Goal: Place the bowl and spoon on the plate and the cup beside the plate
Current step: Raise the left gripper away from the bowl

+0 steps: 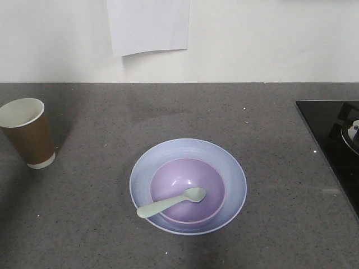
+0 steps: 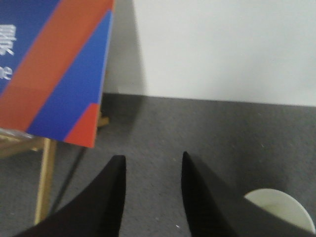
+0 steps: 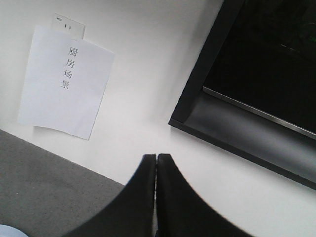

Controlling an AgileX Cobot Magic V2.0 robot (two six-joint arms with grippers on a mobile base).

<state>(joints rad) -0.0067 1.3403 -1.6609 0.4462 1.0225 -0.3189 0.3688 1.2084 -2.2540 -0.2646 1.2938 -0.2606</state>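
The grey countertop [image 1: 84, 224] is noted as the bearing surface. The plate [image 1: 230, 168] is placed at its centre. The bowl [image 1: 179, 174] is seated inside the plate. The cup [image 1: 27, 134] is stood upright, well apart to the plate's left. The spoon [image 1: 171, 203] is laid across the bowl, handle over the rim. The left gripper [image 2: 152, 165] is held spread with nothing between; the right gripper [image 3: 156, 163] is pressed closed, empty.

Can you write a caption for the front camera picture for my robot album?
Mint spoon rests in purple bowl on blue plate; paper cup stands apart, far left.
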